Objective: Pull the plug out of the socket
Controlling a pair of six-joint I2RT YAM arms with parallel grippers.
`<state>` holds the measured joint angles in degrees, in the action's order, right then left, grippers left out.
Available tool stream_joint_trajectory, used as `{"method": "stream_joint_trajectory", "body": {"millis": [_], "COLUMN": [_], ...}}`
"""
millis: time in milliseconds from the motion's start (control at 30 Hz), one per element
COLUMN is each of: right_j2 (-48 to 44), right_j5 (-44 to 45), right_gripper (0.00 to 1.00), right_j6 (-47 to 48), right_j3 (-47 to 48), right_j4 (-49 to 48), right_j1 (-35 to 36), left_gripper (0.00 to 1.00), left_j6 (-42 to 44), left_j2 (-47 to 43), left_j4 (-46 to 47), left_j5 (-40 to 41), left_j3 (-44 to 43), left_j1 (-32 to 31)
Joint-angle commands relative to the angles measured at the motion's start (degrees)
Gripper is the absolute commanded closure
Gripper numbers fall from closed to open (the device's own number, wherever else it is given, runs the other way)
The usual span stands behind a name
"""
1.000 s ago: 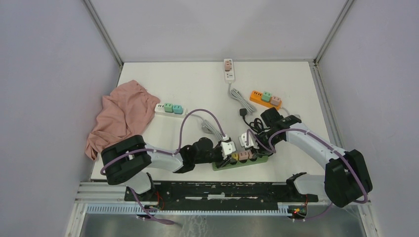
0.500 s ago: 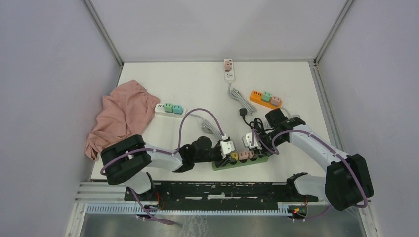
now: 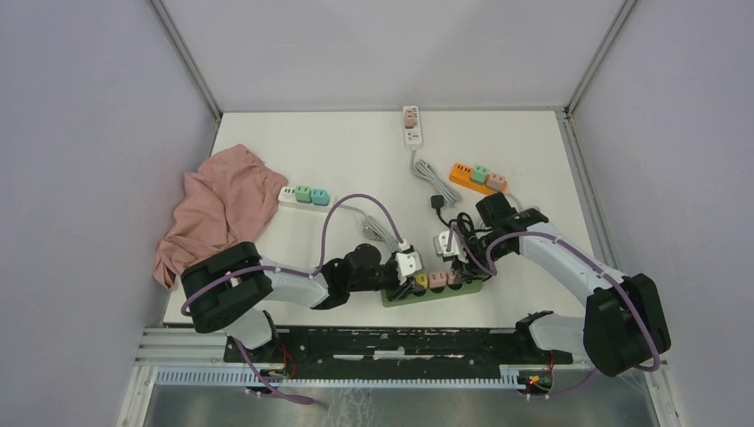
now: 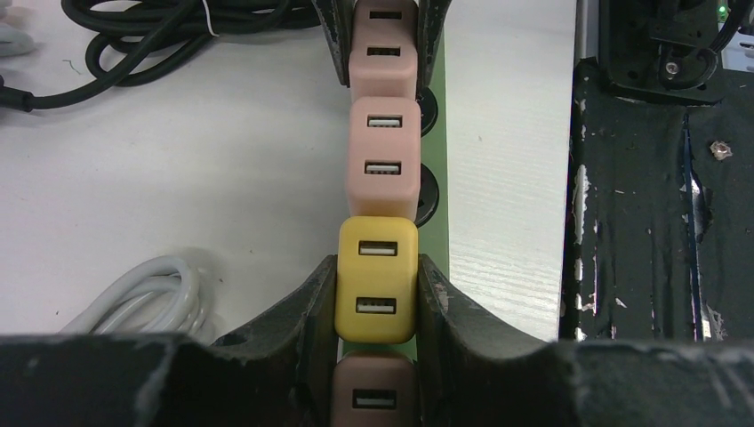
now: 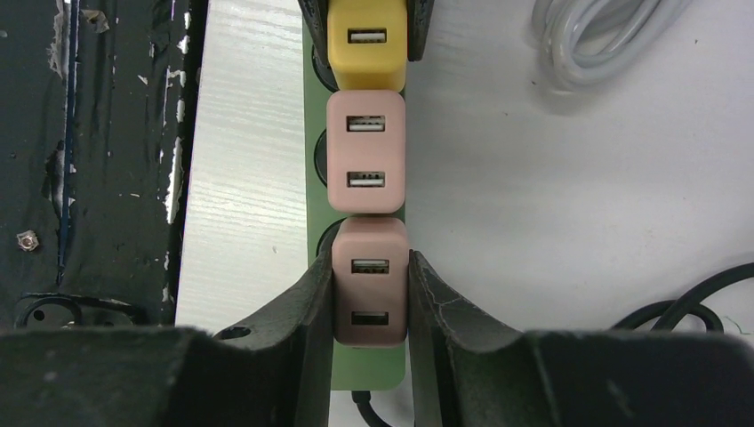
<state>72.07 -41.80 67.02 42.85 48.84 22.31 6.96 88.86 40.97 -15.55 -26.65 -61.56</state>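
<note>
two grips: left tool clamps yellow plug, right tool pink plug.

bystanders on the white table

a crumpled pink cloth lies at the 9 o'clock side of the table, partly over its edge. just toward 3 o'clock from it sits a white power strip carrying a green adapter and a teal adapter. at 12 o'clock a second white strip holds a pink adapter, its grey cord bunched toward 6 o'clock. an orange strip at 2 o'clock bears a pair of adapters, one greenish, one pink. a black rail runs along the 6 o'clock edge.
</note>
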Motion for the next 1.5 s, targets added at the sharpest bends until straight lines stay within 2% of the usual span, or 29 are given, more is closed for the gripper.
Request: {"method": "stream_joint_trajectory", "body": {"millis": [0, 100, 200, 267, 433, 567, 633, 833, 1033, 1133, 1200, 1300, 1400, 1467], "right_j2": [-3.4, -3.8, -2.6, -2.0, -1.5, -1.7, -1.9, -2.8, -1.7, -1.7, -1.9, -2.0, -2.3, -2.8], "right_j5": [-1.7, -7.1, -9.5, -10.2, -10.0, -4.2, -3.4, -4.0, -10.7, -12.6, -13.2, -11.3, -8.8, -8.1], "right_gripper": [1.00, 1.00, 1.00, 1.00, 1.00, 1.00, 1.00, 1.00, 1.00, 1.00, 1.00, 1.00, 1.00, 1.00], "right_j6": [7.1, 15.9, 17.8, 14.2, -2.6, -7.5, -5.8, 11.4, 18.9, 13.3, 2.9, -5.0, -6.3, -3.6], "right_j3": [1.4, 0.5, 0.6, 1.0, 2.4, 2.7, 2.8, 2.0, 1.4, 2.1, 3.1, 3.9, 4.0, 4.3], "right_j4": [5.9, 11.3, 13.0, 10.7, -0.8, -3.8, -2.1, 10.1, 15.4, 11.2, 6.3, 1.5, 0.5, 2.5], "right_j1": [-3.9, -3.7, -0.8, 1.1, 2.1, 1.7, 0.1, -2.5, -1.1, -0.2, -0.2, -0.3, -2.3, -4.2], "left_gripper": [0.97, 0.97, 0.97, 0.97, 0.97, 0.97, 0.97, 0.97, 0.97, 0.97, 0.97, 0.97, 0.97, 0.97], "left_j6": [2.4, 2.5, 2.5, 2.4, 2.2, 2.2, 2.3, 2.5, 2.5, 2.4, 2.3, 2.3, 2.2, 2.3], "left_j2": [1.5, 1.7, 1.8, 2.0, 3.1, 3.6, 3.3, 2.7, 2.7, 2.8, 2.9, 3.1, 3.1, 2.9], "left_j4": [-7.8, -8.0, -8.0, -8.0, -8.3, -8.9, -9.3, -9.4, -9.3, -9.3, -9.4, -9.4, -9.9, -10.1], "left_j5": [3.4, 3.2, 3.2, 3.1, 2.3, 2.3, 2.3, 2.8, 2.9, 2.9, 2.7, 2.5, 2.5, 2.7], "left_j3": [1.1, 0.9, 0.6, 0.4, -0.4, -0.8, -0.6, 0.1, 0.1, 0.0, -0.2, -0.2, -0.4, -0.3], "left_j1": [1.1, 1.1, 1.2, 1.2, 1.2, 1.2, 1.2, 1.2, 1.2, 1.2, 1.1, 1.2, 1.2, 1.2]}}
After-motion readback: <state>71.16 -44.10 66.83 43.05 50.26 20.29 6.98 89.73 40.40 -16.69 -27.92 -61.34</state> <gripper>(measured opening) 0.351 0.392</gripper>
